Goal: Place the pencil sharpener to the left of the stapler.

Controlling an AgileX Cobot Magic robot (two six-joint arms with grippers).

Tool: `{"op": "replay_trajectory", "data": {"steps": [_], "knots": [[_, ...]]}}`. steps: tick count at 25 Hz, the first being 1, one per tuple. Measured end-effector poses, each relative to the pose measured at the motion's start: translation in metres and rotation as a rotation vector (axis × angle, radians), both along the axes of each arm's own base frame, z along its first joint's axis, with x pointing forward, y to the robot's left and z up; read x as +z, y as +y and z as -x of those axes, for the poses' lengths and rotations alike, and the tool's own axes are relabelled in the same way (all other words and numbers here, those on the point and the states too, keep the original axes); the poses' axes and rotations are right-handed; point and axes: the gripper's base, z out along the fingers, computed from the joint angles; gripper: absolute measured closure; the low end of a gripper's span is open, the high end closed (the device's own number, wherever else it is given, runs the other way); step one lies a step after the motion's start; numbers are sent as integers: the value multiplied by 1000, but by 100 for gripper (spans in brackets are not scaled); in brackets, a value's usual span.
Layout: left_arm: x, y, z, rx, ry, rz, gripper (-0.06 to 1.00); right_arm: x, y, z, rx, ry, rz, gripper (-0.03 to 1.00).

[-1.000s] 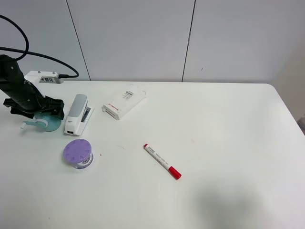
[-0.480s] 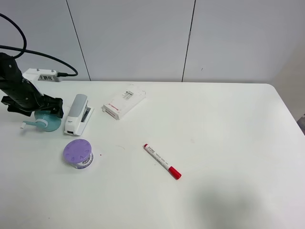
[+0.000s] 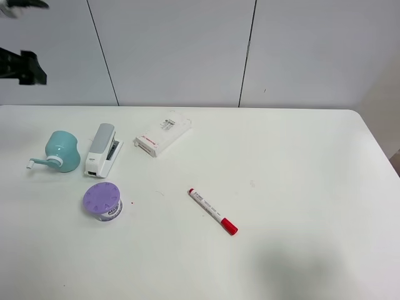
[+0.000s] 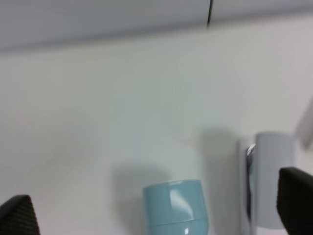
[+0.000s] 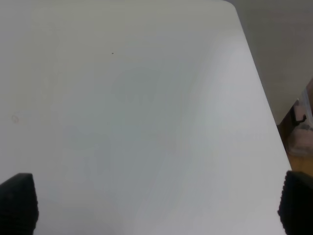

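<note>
The mint-green pencil sharpener (image 3: 62, 152) lies on the white table (image 3: 281, 162), its white crank (image 3: 39, 163) pointing left. Just to its right is the grey-topped stapler (image 3: 102, 149), a small gap between them. In the left wrist view my left gripper (image 4: 157, 209) is open and high above the sharpener (image 4: 176, 208) and the stapler (image 4: 268, 178), holding nothing. Only a dark piece of the left arm (image 3: 22, 66) shows at the upper left edge. My right gripper (image 5: 156, 203) is open over bare table and is out of the exterior view.
A round purple-lidded container (image 3: 103, 201) stands in front of the stapler. A flat white box with red print (image 3: 162, 134) lies right of the stapler. A red-capped marker (image 3: 212, 211) lies near the middle. The table's right edge (image 5: 259, 98) shows in the right wrist view.
My left gripper has let go of the sharpener and risen up and away to the upper left. The sharpener stays where it was, left of the stapler.
</note>
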Motion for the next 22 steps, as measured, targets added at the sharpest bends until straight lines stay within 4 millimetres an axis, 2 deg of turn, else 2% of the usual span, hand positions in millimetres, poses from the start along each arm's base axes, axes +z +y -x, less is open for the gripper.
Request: {"op": "replay_trajectory", "data": {"steps": [2, 5, 8, 11, 17, 22], "knots": [[33, -2, 25, 0, -96, -1, -4, 0, 0, 0, 0, 0, 0, -2], [72, -4, 60, -1, -229, -8, -4, 0, 0, 0, 0, 0, 0, -2], [97, -5, 94, -2, -312, -34, -4, 0, 0, 0, 0, 0, 0, -2], [109, -5, 125, 0, -312, -64, -4, 0, 0, 0, 0, 0, 0, -2], [109, -7, 184, 5, -161, -73, -4, 0, 0, 0, 0, 0, 0, -2], [112, -10, 231, 4, -143, -69, -4, 0, 0, 0, 0, 0, 0, -2]]}}
